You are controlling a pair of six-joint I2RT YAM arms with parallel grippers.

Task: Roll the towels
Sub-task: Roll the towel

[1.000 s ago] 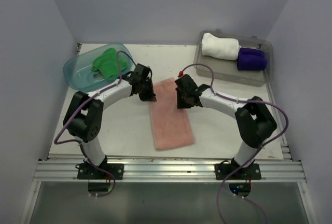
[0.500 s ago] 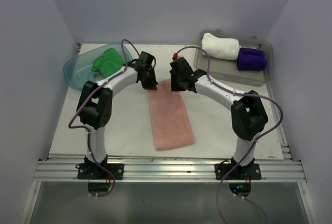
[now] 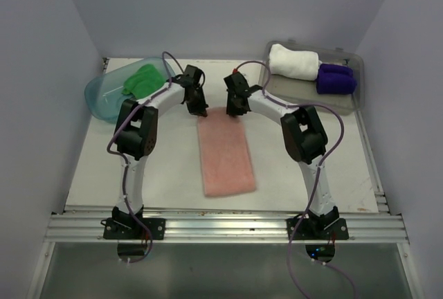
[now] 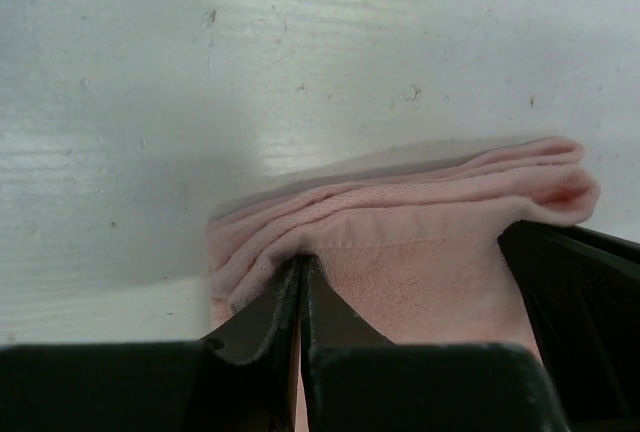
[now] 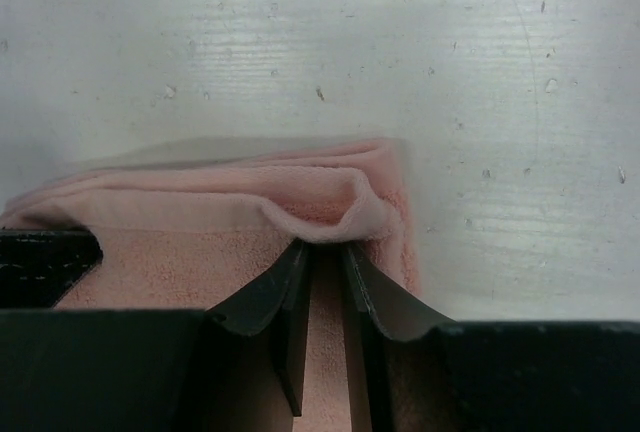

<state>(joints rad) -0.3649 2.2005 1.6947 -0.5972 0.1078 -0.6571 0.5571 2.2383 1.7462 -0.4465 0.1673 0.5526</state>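
A pink towel [image 3: 225,153] lies flat lengthwise in the middle of the white table. Both grippers are at its far end. My left gripper [image 3: 201,110] is shut on the far left corner; in the left wrist view the jaws [image 4: 301,264] pinch the folded pink edge [image 4: 420,242]. My right gripper [image 3: 236,109] is part open on the far right corner; in the right wrist view its fingertips [image 5: 325,250] stand a little apart with a raised fold of the pink towel [image 5: 200,252] gripped at their tips.
A teal bin [image 3: 102,97] holding a green towel [image 3: 142,81] sits at the far left. A clear tray [image 3: 304,95] at the far right holds a rolled white towel [image 3: 294,61] and a rolled purple towel [image 3: 336,79]. The walls are close on all sides.
Both grippers have moved toward the far side of the table. The towel now lies straighter.
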